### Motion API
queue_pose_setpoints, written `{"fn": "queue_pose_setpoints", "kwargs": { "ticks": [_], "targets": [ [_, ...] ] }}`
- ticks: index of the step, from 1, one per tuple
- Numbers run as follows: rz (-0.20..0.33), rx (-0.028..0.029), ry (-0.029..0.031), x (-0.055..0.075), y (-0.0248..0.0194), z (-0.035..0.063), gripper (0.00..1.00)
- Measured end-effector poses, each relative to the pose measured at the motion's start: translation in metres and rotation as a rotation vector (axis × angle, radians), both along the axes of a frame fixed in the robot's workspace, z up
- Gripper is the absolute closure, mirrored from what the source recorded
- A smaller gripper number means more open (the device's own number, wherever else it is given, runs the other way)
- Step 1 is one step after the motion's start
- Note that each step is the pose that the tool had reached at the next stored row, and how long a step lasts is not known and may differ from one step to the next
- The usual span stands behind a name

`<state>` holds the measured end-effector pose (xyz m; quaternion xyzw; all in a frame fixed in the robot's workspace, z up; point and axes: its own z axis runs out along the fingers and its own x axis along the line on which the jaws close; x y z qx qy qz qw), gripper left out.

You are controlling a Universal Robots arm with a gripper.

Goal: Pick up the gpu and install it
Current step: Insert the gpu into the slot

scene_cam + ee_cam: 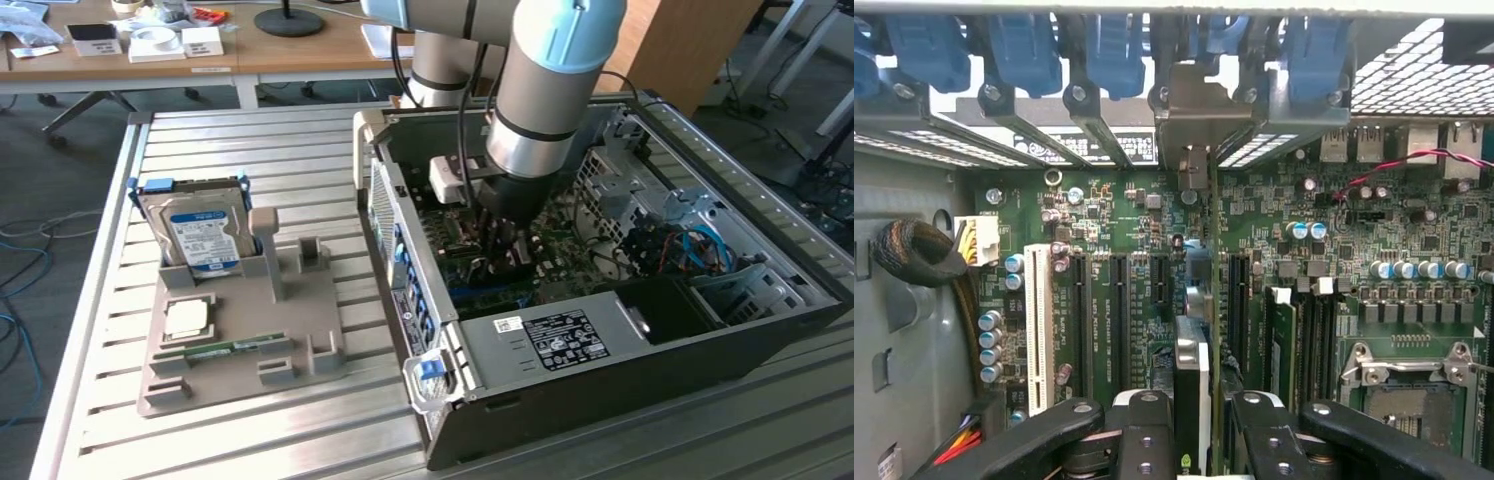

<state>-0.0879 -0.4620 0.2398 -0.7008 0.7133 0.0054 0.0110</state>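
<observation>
My gripper (505, 252) is down inside the open computer case (747, 330), just over the motherboard (587, 250). In the wrist view the gripper (1194, 425) is shut on the gpu (1192, 370), which I see edge-on as a thin card between the two black fingers (1146, 435). The card runs along the row of expansion slots (1119, 310), between two black ones. Its silver metal bracket (1199, 110) stands at the case's rear slot openings, under the blue latches (1114, 50). Whether the card's edge sits in a slot is hidden.
A grey parts holder (234, 375) on the slatted metal table (240, 140) at the exterior view's left carries a silver hard drive (200, 232), a square chip (187, 318) and a green memory stick (220, 350). The power supply (561, 345), cables (681, 250) and processor socket (1414, 375) crowd the case.
</observation>
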Motion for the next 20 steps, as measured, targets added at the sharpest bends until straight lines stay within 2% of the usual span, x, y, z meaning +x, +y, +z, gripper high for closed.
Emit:
{"fn": "queue_pose_setpoints", "kwargs": {
  "ticks": [14,15,16,17,18,20],
  "targets": [
    [0.000,0.0009,-0.0001,-0.0003,0.0002,-0.0004,0.73],
    [0.000,0.0004,-0.0003,-0.0003,0.0001,-0.0003,0.72],
    [0.000,0.0002,-0.0003,-0.0003,0.0001,-0.0002,0.66],
    [0.000,0.0000,-0.0002,-0.0003,0.0001,-0.0002,0.66],
    [0.000,-0.0002,-0.0001,-0.0002,0.0000,-0.0001,0.60],
    [0.000,-0.0002,-0.0001,-0.0002,0.0000,-0.0001,0.60]
  ]
}}
